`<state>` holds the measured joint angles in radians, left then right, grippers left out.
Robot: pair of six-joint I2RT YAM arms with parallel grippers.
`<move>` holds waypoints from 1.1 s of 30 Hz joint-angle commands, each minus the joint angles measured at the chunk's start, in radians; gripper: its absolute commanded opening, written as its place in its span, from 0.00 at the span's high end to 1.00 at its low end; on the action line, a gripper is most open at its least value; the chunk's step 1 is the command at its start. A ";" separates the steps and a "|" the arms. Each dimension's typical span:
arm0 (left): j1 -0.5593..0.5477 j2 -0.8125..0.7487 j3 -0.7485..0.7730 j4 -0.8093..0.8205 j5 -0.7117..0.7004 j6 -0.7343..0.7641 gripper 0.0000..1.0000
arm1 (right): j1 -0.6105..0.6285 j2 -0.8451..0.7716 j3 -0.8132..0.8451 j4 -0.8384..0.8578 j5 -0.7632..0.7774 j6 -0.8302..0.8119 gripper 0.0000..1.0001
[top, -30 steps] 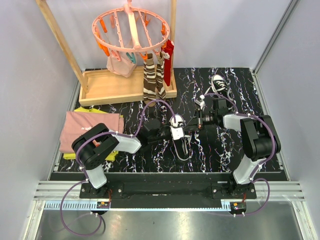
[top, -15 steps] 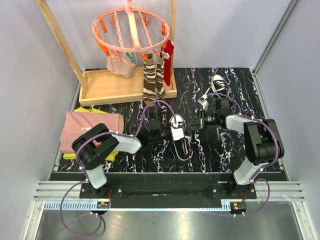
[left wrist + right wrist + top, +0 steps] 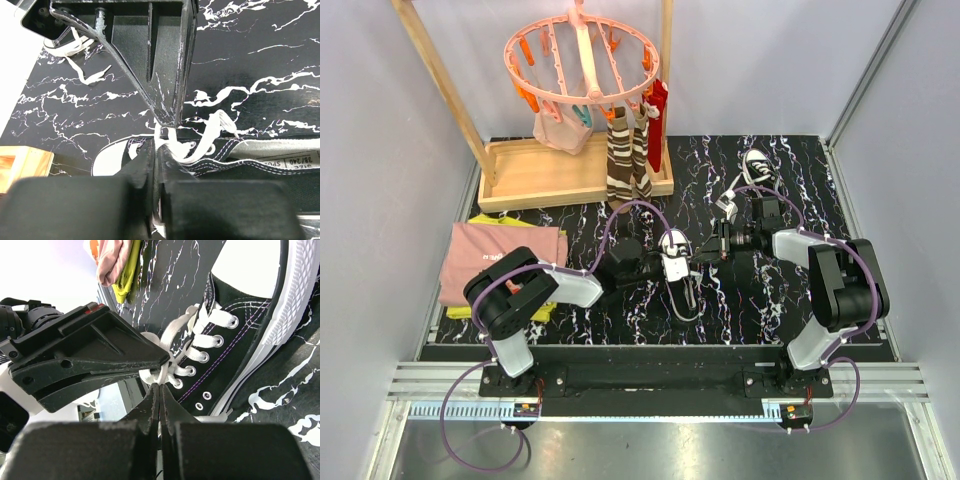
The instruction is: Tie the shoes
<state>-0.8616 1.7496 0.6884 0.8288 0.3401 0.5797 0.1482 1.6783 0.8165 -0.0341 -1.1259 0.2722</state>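
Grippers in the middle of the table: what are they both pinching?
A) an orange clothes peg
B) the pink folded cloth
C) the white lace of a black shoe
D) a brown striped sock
C: the left gripper and the right gripper meet tip to tip over the shoe, and each is shut on its white lace.
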 commanded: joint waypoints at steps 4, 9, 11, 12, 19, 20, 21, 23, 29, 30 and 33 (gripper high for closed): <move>0.006 -0.039 0.026 -0.009 0.000 0.012 0.74 | -0.012 -0.043 0.003 -0.007 0.002 -0.025 1.00; 0.025 -0.093 0.004 -0.083 0.036 0.043 0.56 | -0.010 -0.051 0.006 -0.013 0.011 -0.031 1.00; 0.030 -0.119 -0.009 -0.105 0.040 0.055 0.48 | -0.012 -0.046 0.004 -0.018 0.012 -0.034 1.00; 0.036 -0.125 -0.013 -0.112 0.048 0.057 0.46 | -0.012 -0.046 0.004 -0.018 0.011 -0.034 1.00; 0.104 -0.171 0.029 -0.329 0.126 0.054 0.37 | -0.010 -0.051 0.007 -0.035 0.008 -0.048 1.00; 0.120 -0.176 0.067 -0.382 0.152 0.089 0.37 | -0.012 -0.054 0.007 -0.038 0.009 -0.050 1.00; 0.146 -0.177 0.089 -0.449 0.207 0.123 0.37 | -0.012 -0.055 0.009 -0.036 0.011 -0.050 1.00; 0.159 -0.171 0.137 -0.603 0.224 0.198 0.39 | -0.012 -0.055 0.010 -0.041 0.011 -0.048 1.00; 0.171 -0.154 0.168 -0.666 0.244 0.236 0.42 | -0.012 -0.049 0.016 -0.044 0.009 -0.050 1.00; 0.168 -0.151 0.177 -0.666 0.247 0.236 0.42 | -0.010 -0.046 0.018 -0.046 0.008 -0.050 1.00; 0.154 -0.141 0.200 -0.703 0.266 0.261 0.42 | -0.012 -0.049 0.026 -0.046 0.011 -0.050 1.00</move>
<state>-0.6914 1.6093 0.8276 0.1741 0.5381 0.7902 0.1429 1.6638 0.8165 -0.0761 -1.1160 0.2394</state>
